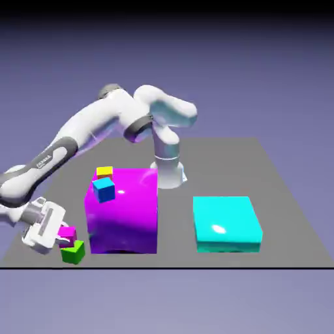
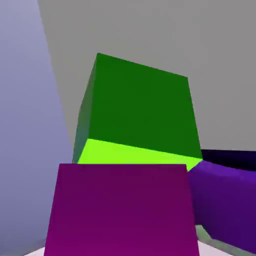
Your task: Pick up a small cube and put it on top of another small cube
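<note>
While the magenta cube (image 1: 67, 232) is pinched in the gripper (image 1: 57, 236) at the table's (image 1: 287, 215) near corner on the exterior view's left, it is seen just above and touching or nearly touching the green cube (image 1: 74, 251), beside the big purple block (image 1: 122, 210). Seen from the hand view, the magenta cube (image 2: 120, 210) fills the foreground with the green cube (image 2: 137, 112) skewed beyond it; whether the two are centred cannot be told. For a sound placement, the magenta cube should be squared over the green top, lowered until seated, and only then released, with the fingers kept clear of the purple block's wall.
</note>
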